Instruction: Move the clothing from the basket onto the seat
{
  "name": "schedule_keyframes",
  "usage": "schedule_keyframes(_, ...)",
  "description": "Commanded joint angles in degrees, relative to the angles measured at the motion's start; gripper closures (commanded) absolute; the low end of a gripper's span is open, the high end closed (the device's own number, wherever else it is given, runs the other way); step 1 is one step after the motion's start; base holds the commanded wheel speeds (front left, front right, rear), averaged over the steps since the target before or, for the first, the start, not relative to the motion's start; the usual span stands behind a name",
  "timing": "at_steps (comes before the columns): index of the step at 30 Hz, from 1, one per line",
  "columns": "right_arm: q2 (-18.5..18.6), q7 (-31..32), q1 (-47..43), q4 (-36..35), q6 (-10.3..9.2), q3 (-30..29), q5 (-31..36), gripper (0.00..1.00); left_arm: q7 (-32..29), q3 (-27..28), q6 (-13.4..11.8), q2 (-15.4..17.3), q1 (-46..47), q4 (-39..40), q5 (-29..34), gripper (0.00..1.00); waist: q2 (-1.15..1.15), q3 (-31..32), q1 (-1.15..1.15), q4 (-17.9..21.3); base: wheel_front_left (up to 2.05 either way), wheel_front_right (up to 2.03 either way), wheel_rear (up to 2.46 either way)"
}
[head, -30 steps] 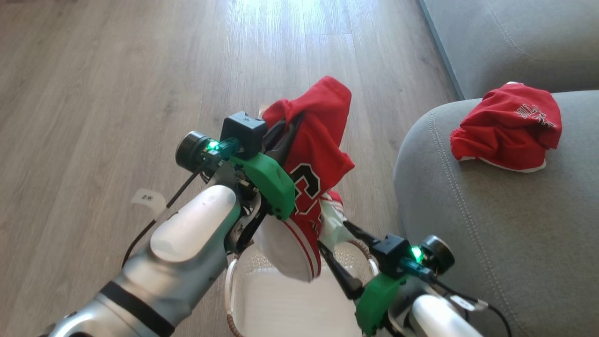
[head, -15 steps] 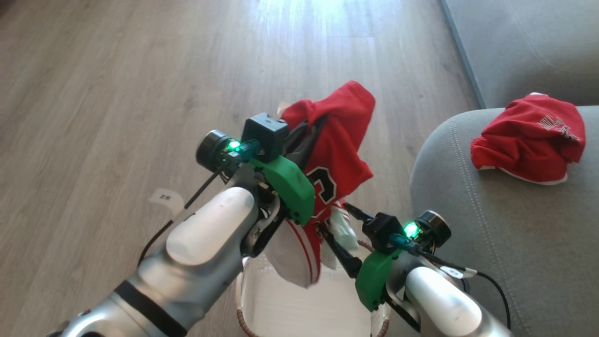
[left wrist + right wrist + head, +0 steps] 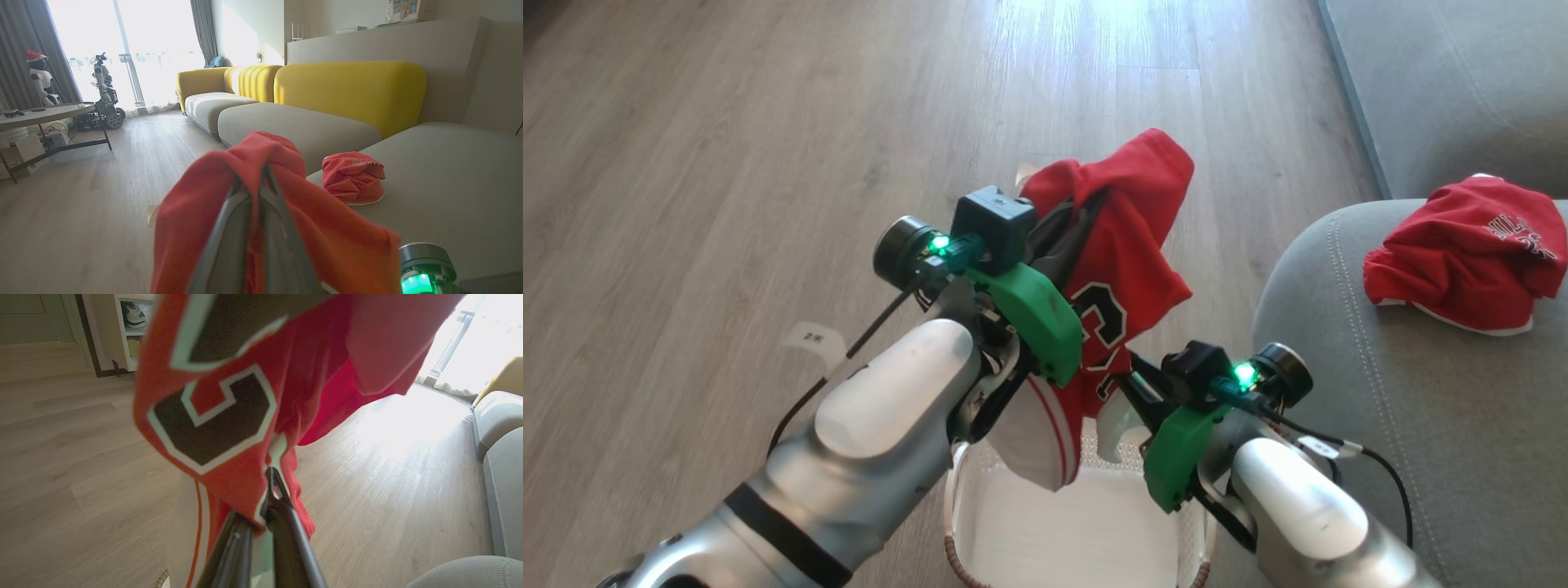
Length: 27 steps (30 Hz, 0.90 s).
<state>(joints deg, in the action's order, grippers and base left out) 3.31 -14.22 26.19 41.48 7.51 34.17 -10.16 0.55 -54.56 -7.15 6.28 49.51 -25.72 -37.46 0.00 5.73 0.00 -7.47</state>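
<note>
A red jersey (image 3: 1127,237) with a black-and-white number hangs above the white basket (image 3: 1045,531), draped over my left gripper (image 3: 1086,216), which is shut on its upper fold. In the left wrist view the red cloth (image 3: 327,228) covers the closed fingers (image 3: 282,245). My right gripper (image 3: 1125,382) sits lower, beside the basket's far rim, shut on the jersey's lower white-trimmed edge (image 3: 261,510). A second red jersey (image 3: 1462,253) lies crumpled on the grey seat (image 3: 1380,408) to the right.
Wooden floor (image 3: 727,163) stretches to the left and ahead, with a small paper tag (image 3: 810,339) on my left arm's cable seen against it. A low table (image 3: 45,112) and another robot (image 3: 104,94) stand far off by the window. The sofa has yellow backrests (image 3: 351,90).
My right gripper has closed on the jersey's lower edge. Both arms have lifted the jersey slightly higher above the basket. The head camera has shifted, sliding the seat rightward in view.
</note>
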Motion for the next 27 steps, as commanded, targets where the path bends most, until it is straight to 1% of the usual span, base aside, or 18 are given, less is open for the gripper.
schedule_keyframes(1, -0.4, -0.8, 1.6, -2.4, -0.02, -0.5, -0.6, 1.0, 0.6, 2.7, -0.6, 1.4, 2.6, 1.0, -0.7, 1.0, 0.0, -0.1, 0.0, 0.4, 0.0, 0.0, 0.0)
schedule_keyframes(9, -0.4, -0.8, 0.8, -4.0, -0.02, -2.6, -1.1, 1.0, 3.1, 4.4, -1.2, 2.7, -0.3, -2.3, -2.3, 1.0, 0.0, -0.3, 0.0, 2.8, 0.0, 0.0, 0.0)
schedule_keyframes(10, -0.4, -0.8, 0.8, -4.3, -0.02, -3.1, -0.8, 1.0, 3.5, 4.5, -1.2, 2.8, -0.7, -2.9, -2.6, 0.95, 0.0, -0.4, 0.0, 3.2, 0.0, 0.0, 0.0)
schedule_keyframes(11, -0.4, -0.8, 0.7, -4.6, -0.02, -3.6, -0.6, 1.0, 3.9, 4.6, -1.1, 3.0, -1.1, -3.6, -2.7, 0.84, 0.0, -0.5, 0.0, 3.5, 0.0, 0.0, 0.0)
schedule_keyframes(12, -0.4, -0.8, 0.7, -5.0, -0.02, -4.2, -0.3, 1.0, 4.5, 4.8, -1.2, 3.1, -1.4, -4.1, -2.7, 0.66, 0.0, -0.5, 0.0, 3.9, 0.0, 0.0, 0.0)
schedule_keyframes(13, -0.4, -0.8, 0.7, -5.3, -0.02, -4.8, 0.1, 1.0, 5.1, 4.9, -1.2, 3.2, -1.6, -4.7, -2.8, 0.19, 0.0, -0.6, 0.0, 4.3, 0.0, 0.0, 0.0)
schedule_keyframes(14, -0.4, -0.8, 0.6, -5.5, -0.02, -5.4, 0.4, 1.0, 5.6, 4.9, -1.2, 3.2, -1.9, -5.2, -2.8, 0.0, 0.0, -0.7, 0.0, 4.6, 0.0, 0.0, 0.0)
schedule_keyframes(20, -0.4, -0.8, 1.0, -6.9, -0.02, -9.8, 2.0, 1.0, 7.0, 4.5, 0.2, 2.8, -3.3, -7.7, -3.5, 0.0, 0.0, -0.8, 0.0, 6.6, 0.0, 0.0, 0.0)
schedule_keyframes(21, -0.4, -0.8, 1.2, -7.1, -0.02, -11.6, 3.0, 1.0, 7.5, 4.3, 0.5, 2.6, -3.6, -8.3, -3.6, 0.0, 0.0, -0.8, 0.0, 7.2, 0.0, 0.0, 0.0)
schedule_keyframes(27, 0.2, -0.8, 1.2, -8.1, -0.02, -17.8, 5.9, 1.0, 9.3, 3.3, 1.3, 2.4, -5.3, -9.3, -3.4, 0.0, 0.0, -0.9, 0.0, 9.4, 0.0, 0.0, 0.0)
